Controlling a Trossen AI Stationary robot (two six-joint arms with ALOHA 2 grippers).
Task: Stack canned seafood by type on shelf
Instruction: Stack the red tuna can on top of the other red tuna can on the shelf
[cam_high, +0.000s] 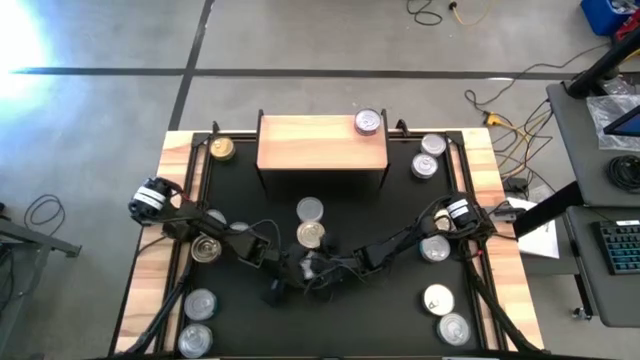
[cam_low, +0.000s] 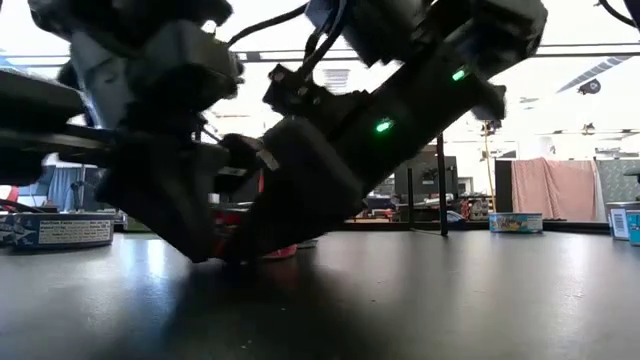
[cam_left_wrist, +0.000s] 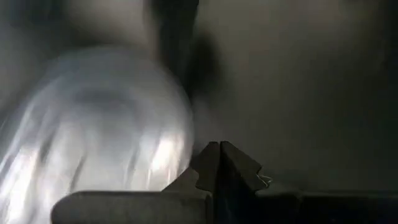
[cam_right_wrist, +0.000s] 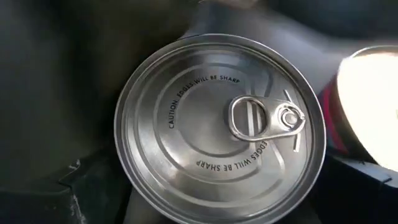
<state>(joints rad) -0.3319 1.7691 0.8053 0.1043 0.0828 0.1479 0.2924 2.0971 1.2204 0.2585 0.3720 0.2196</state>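
While its fingers stand wide apart, the right claw (cam_high: 318, 268) hangs low over a silver tin (cam_right_wrist: 219, 127) at the mat's (cam_high: 380, 215) near centre, gripping nothing. The left claw (cam_left_wrist: 219, 163) is pinched shut and empty just left of it. Two tins (cam_high: 310, 222) lie just beyond. On the shelf (cam_high: 310, 142) at the far side, one tin (cam_high: 368, 122) sits at the right end. Others are scattered about the tabletop (cam_high: 145, 290).

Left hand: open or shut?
Shut. The left wrist view shows the left hand with its two dark fingertips pressed together, nothing between them, beside a blurred silver can.
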